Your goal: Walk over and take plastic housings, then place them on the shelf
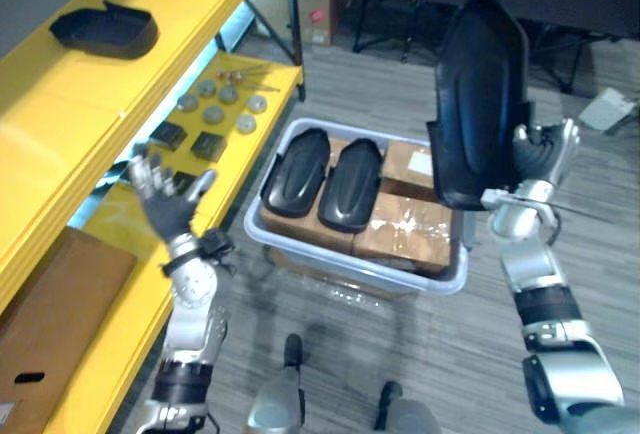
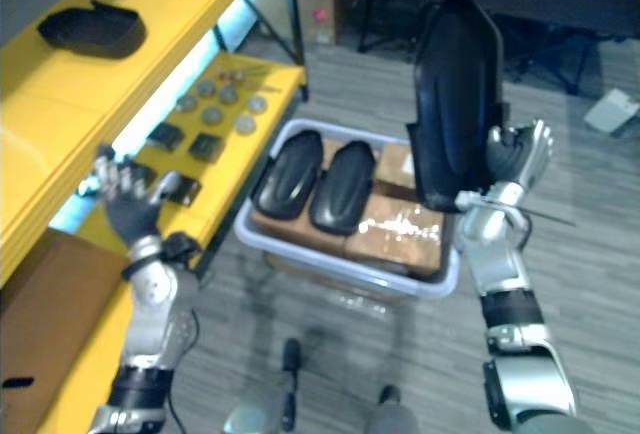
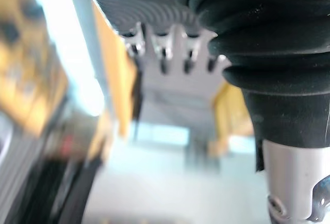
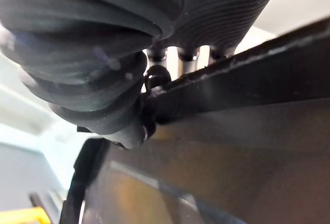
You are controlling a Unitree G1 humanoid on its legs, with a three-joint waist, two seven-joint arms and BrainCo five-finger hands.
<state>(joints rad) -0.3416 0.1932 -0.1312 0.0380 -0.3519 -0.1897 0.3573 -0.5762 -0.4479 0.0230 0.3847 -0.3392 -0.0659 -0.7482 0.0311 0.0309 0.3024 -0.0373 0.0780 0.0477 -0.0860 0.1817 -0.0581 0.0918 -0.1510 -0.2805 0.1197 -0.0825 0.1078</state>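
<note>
At upper right the tall black plastic housing (image 1: 480, 94) looks smooth with a soft sheen, like the two black plastic housings (image 1: 295, 169) at centre, which lie on matt brown cardboard boxes (image 1: 415, 244) striped with glossy clear tape (image 2: 385, 224). These sit in a pale translucent plastic bin (image 1: 330, 254) on a grey wood-grain plank floor (image 1: 450, 354). At left the yellow shelf (image 1: 60, 144) looks smooth and painted, and a plain brown cardboard box (image 1: 50, 324) at lower left is matt.

Yellow shelf (image 1: 60, 144) holding two black housings (image 1: 105, 31) on top level; round discs (image 1: 213, 114), small black squares (image 1: 208, 144) lying on lower level.
</note>
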